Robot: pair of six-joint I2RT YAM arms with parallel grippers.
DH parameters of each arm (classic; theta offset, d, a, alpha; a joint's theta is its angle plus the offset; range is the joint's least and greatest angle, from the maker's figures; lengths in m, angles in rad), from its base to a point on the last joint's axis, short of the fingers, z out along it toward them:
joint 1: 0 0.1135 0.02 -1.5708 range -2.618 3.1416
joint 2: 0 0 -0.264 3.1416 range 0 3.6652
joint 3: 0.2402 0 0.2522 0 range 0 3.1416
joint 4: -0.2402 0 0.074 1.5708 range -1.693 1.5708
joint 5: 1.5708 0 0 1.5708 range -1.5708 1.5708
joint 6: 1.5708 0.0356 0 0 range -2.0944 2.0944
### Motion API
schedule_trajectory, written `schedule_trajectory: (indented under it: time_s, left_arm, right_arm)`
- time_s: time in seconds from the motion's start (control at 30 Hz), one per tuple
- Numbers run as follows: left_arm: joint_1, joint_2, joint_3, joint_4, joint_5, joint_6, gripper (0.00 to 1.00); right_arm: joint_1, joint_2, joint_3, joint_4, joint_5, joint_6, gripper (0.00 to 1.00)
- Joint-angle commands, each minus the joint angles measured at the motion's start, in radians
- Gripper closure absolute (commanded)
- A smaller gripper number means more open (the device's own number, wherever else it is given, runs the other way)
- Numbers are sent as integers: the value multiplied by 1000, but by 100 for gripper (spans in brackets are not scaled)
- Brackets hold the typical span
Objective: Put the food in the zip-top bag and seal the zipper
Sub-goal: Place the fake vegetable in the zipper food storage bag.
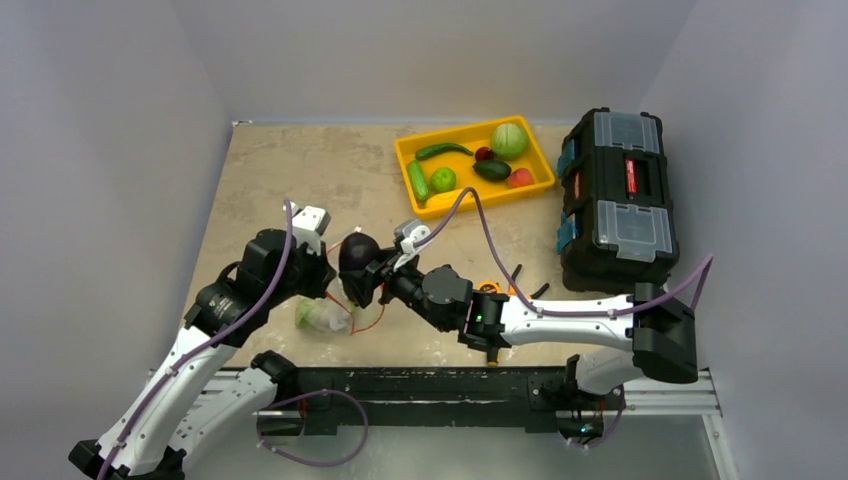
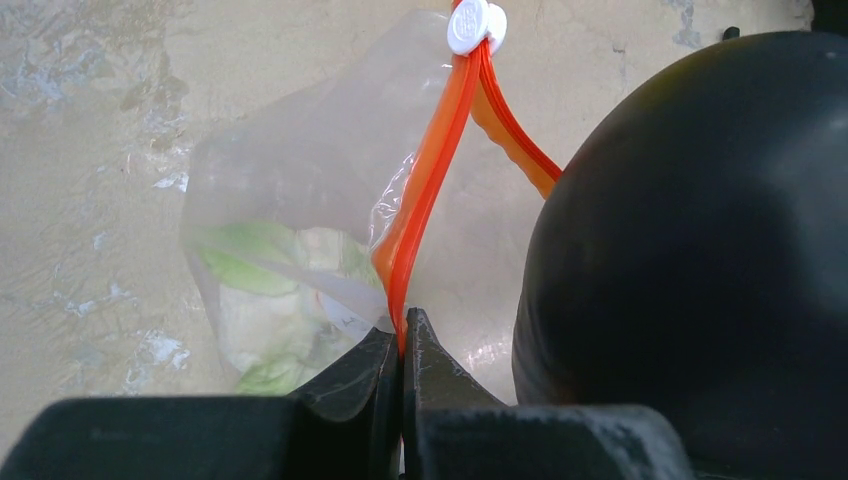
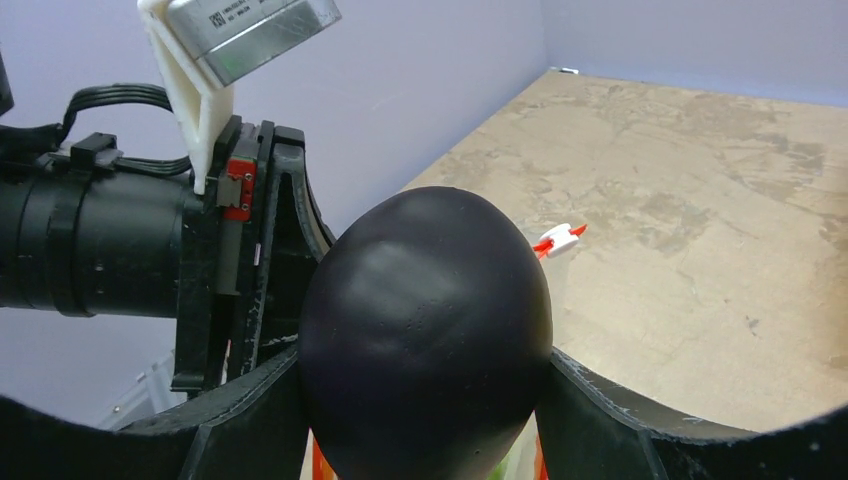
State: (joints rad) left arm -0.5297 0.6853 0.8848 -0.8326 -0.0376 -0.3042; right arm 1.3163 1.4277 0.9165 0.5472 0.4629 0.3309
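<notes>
Mouth of the zip-top bag [image 2: 290, 180] crowded by eggplant [image 2: 690, 260] in right claw [image 3: 425, 420], left claw [image 2: 402, 330] pinching the zipper [image 2: 435, 160], open worktop [image 1: 290, 170] beyond it

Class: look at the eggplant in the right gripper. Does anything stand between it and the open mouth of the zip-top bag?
Nothing visible does. The eggplant, held in the right gripper, is right beside the parted zipper, whose near end the left gripper pinches. The zip-top bag already holds pale green food.
</notes>
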Motion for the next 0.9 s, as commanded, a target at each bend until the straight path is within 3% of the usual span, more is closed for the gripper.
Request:
schedule_trajectory:
  time_s: [0.0,0.2,0.47,0.6,0.87]
  left_arm:
    - [4,-10,-2,35,2,-3,100]
    - [4,-16,-4,35,-4,-5,100]
    - [2,-9,-4,36,-2,-3,100]
    - [3,-8,-2,33,-3,-6,100]
    - [3,1,-2,35,-8,-4,100]
  right_arm:
    - [4,-9,5,14,17,-32,62]
    - [4,19,-2,10,-55,5,45]
    - [4,21,23,-81,-29,18,12]
    - [4,21,39,-111,-52,25,6]
    - [3,-11,81,-171,-37,1,6]
